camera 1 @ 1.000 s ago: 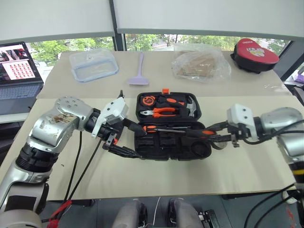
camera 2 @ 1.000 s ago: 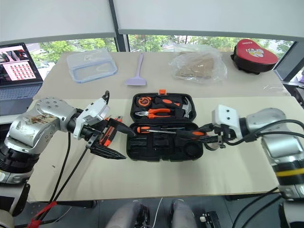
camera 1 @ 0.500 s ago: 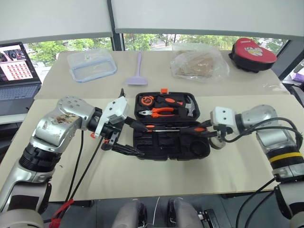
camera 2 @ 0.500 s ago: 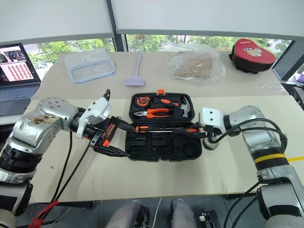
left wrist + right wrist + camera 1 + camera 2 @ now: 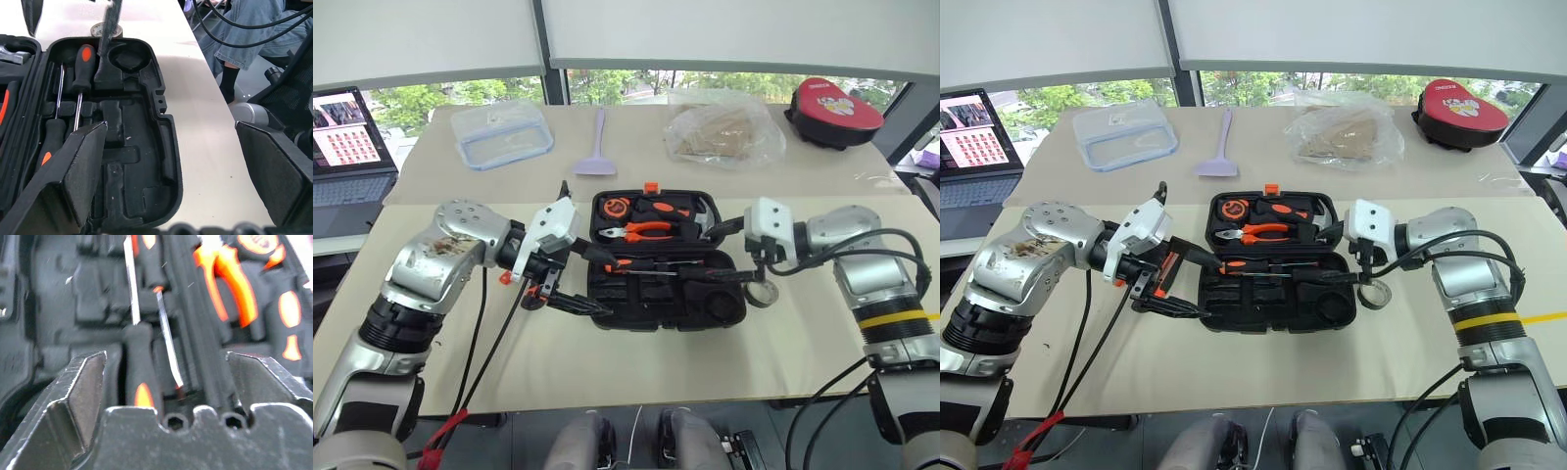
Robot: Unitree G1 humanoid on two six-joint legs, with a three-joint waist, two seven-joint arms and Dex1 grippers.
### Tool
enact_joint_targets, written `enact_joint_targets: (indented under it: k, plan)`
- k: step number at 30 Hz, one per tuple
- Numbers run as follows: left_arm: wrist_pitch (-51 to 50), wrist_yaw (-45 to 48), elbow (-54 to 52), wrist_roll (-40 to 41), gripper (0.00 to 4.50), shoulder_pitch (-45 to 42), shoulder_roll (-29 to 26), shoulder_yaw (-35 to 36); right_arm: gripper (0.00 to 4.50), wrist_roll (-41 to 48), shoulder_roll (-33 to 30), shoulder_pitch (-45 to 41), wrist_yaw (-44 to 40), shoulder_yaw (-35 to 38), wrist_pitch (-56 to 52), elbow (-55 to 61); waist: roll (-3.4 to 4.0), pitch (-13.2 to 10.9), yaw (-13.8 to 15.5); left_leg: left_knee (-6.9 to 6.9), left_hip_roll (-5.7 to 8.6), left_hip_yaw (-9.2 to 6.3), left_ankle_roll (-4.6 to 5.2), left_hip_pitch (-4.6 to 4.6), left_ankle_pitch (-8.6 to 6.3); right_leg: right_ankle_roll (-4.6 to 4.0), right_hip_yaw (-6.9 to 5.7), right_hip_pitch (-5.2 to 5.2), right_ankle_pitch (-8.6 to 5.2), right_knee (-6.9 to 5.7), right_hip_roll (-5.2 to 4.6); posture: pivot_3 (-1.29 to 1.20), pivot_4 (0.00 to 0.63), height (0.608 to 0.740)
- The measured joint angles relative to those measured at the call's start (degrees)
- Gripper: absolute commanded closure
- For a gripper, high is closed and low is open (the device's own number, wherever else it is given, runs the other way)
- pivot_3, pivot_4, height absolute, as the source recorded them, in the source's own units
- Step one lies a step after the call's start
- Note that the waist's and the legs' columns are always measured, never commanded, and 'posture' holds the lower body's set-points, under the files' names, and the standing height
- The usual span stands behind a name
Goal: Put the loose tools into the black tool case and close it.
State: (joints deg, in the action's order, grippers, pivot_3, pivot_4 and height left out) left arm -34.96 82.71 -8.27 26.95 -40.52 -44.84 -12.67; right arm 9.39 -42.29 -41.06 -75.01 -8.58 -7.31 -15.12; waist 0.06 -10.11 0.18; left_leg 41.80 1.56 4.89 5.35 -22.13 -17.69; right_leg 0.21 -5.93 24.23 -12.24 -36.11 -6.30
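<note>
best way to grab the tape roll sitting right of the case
Come from straight above the tape roll: it lies flat on the table, hole up, just off the black tool case. Probably put one finger in the hole and one outside the rim farthest from the case.

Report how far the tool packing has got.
Done: two long screwdrivers with orange-black handles lie in the open black plastic tool case. In hand: nothing; the right gripper stands open over them, and the left gripper is open at the case's left end. Left: the small dark tape roll sits on the table beside the case, and the lid is open.
</note>
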Motion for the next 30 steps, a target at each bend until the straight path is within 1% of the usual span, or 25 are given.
enact_joint_targets:
  k: [2,4,6,9,10,14,18,22,26,30]
  plan:
    - [0.14,-0.02,0.32,-0.26,0.00,0.00,0.36,-0.08,1.86,1.20,0.68,-0.07,0.21,0.22,-2.55,1.02,0.00,0.00,0.00,0.00,0.00,0.00,0.00,-0.01,0.00,0.00,-0.02,0.01,0.00,0.00,0.00,0.00,0.150,0.728]
    - [0.79,-0.02,0.68,-0.82,0.00,-0.01,0.50,-0.12,2.59,1.66,1.11,0.00,0.43,0.22,-4.05,1.76,0.00,0.00,0.02,0.00,0.00,0.00,0.00,-0.02,0.00,0.00,-0.04,0.01,0.00,0.00,-0.01,0.00,0.150,0.728]
    - [1.36,-0.03,1.38,-1.31,0.00,-0.02,0.64,-0.16,3.22,1.78,1.27,0.06,0.73,0.20,-4.66,2.19,0.00,0.00,0.03,0.00,0.01,0.00,0.00,-0.02,0.00,0.00,-0.04,0.00,0.00,0.00,0.00,0.00,0.150,0.728]
    - [1.92,-0.04,2.52,-2.28,0.00,-0.13,0.98,-0.45,4.27,1.27,2.22,0.15,1.62,-0.06,-4.73,2.22,0.00,0.00,-0.07,0.00,0.00,0.00,0.00,0.00,0.00,0.00,-0.04,0.00,0.00,-0.01,0.01,0.00,0.150,0.728]
    - [2.11,-0.04,2.73,-2.43,0.00,-0.27,1.09,-0.66,4.44,0.80,2.78,0.19,1.99,-0.59,-4.74,2.21,0.00,0.00,-0.15,0.00,0.00,0.00,0.00,-0.01,0.00,0.00,-0.04,0.01,0.00,-0.01,0.01,0.00,0.150,0.728]
    - [2.35,-0.03,3.56,-3.34,0.00,-1.29,1.36,-0.91,4.44,-3.45,3.93,1.35,3.18,-5.32,-4.42,1.57,0.00,0.00,-0.15,-0.01,0.01,0.00,0.00,-0.03,0.00,0.00,-0.08,0.02,0.00,0.00,0.04,0.00,0.150,0.728]
    - [2.38,-0.09,3.95,-3.72,0.00,-1.30,1.42,-0.92,4.44,-7.03,5.51,1.49,7.23,-6.90,-4.05,1.33,-0.01,0.01,-0.45,-0.02,0.01,0.00,0.00,0.05,0.00,0.00,-0.06,-0.04,0.00,-0.01,0.05,0.00,0.150,0.728]
    - [2.39,-0.21,3.97,-4.15,0.00,-1.29,1.42,-0.92,4.44,-10.01,5.51,2.05,9.10,-8.23,-3.10,3.33,-0.02,0.01,-0.45,-0.04,0.00,0.00,-0.01,0.12,0.00,0.00,-0.05,-0.09,-0.01,-0.01,0.04,0.00,0.150,0.728]
    - [2.50,-0.48,4.02,-4.23,0.00,-1.28,1.40,-0.89,4.44,-10.22,5.00,3.27,9.22,-7.57,-3.37,5.69,-0.02,0.01,-0.41,-0.05,0.00,-0.02,-0.02,0.11,0.00,0.01,-0.05,-0.08,-0.01,0.00,0.04,0.00,0.150,0.728]
    - [2.53,-1.61,4.05,-4.34,0.00,-0.78,1.26,-0.19,4.44,-7.13,4.91,4.08,8.12,-6.06,-6.47,8.12,-0.01,0.00,-0.51,-0.06,0.00,-0.02,-0.01,0.06,0.00,0.00,-0.05,-0.02,-0.01,-0.01,0.05,0.00,0.150,0.728]
